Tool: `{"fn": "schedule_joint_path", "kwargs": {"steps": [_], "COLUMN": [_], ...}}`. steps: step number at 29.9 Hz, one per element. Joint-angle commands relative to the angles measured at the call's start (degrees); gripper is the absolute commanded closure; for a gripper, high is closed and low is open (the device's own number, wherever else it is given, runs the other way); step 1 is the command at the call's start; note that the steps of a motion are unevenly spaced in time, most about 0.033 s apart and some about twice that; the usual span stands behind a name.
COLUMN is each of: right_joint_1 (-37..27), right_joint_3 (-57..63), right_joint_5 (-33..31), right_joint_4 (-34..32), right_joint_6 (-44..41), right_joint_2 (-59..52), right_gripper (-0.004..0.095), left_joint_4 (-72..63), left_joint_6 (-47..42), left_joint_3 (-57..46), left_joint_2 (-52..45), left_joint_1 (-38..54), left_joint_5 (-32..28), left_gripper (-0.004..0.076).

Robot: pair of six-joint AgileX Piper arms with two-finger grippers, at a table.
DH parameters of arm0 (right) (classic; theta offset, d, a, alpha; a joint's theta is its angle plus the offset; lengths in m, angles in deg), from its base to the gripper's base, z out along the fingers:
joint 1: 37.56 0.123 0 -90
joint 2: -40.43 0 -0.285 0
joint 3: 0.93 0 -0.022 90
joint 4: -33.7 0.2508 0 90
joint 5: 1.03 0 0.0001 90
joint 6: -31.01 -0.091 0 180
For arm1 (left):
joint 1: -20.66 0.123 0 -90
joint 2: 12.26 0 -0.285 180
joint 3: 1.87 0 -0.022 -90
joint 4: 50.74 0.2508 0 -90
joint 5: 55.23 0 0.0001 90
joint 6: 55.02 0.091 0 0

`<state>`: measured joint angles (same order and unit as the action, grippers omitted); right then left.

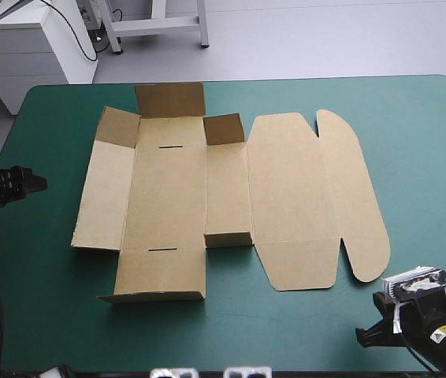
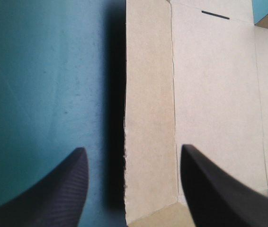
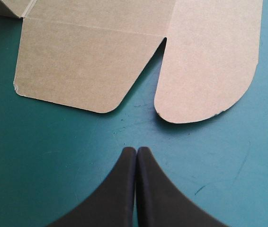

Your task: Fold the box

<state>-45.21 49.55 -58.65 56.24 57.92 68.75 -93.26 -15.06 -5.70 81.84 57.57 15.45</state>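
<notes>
The brown box [image 1: 168, 197] lies spread out on the teal-green cover, mostly flat. Its far-left flaps [image 1: 169, 100] stand raised, and a small inner flap [image 1: 224, 128] tilts up. The near-left flap [image 1: 160, 273] is slightly lifted. My left gripper [image 1: 40, 183] hovers left of the sheet. In the left wrist view it [image 2: 133, 147] is open, over the left edge of the box [image 2: 209, 94]. My right gripper [image 1: 377, 316] sits near the front right corner. In its own view it [image 3: 136, 149] is shut, just short of two rounded lid flaps [image 3: 205, 61].
A broad strip of teal-green cover [image 1: 420, 142] runs right of the box, and another [image 1: 270, 323] along the near edge. The table's rounded far corners [image 1: 42, 90] lie just beyond the sheet.
</notes>
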Motion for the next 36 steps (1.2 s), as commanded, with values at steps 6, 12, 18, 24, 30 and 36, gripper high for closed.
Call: {"fn": "schedule_joint_path", "kwargs": {"steps": [6,12,18,24,30,36], "right_joint_1": [-0.1,-0.1,-0.1,-0.1,-0.1,-0.1], "right_joint_3": [-2.0,-2.0,-2.0,-2.0,-2.0,-2.0], "right_joint_5": [2.7,2.7,2.7,2.7,2.6,2.6], "right_joint_4": [1.3,0.9,0.9,0.9,0.9,0.9], "right_joint_6": [0.2,0.2,0.2,0.2,0.2,0.2], "right_joint_2": [0.7,0.7,0.7,0.7,0.7,0.7], "right_gripper": [0.0922,0.0922,0.0922,0.0922,0.0922,0.0922], "left_joint_4": [-4.7,-4.7,-4.8,-5.8,-7.6,-6.9], "left_joint_6": [-0.4,2.9,3.3,3.1,3.1,0.2], "left_joint_3": [1.1,1.1,1.1,1.1,1.1,1.1], "left_joint_2": [8.5,13.6,17.7,19.2,19.2,19.2], "left_joint_1": [-5.1,-10.7,-13.0,-13.6,-16.9,-18.2], "left_joint_5": [2.8,2.1,1.1,3.4,3.4,2.7], "left_gripper": [0.0206,0.0206,0.0206,0.0206,0.0218,0.0500]}}
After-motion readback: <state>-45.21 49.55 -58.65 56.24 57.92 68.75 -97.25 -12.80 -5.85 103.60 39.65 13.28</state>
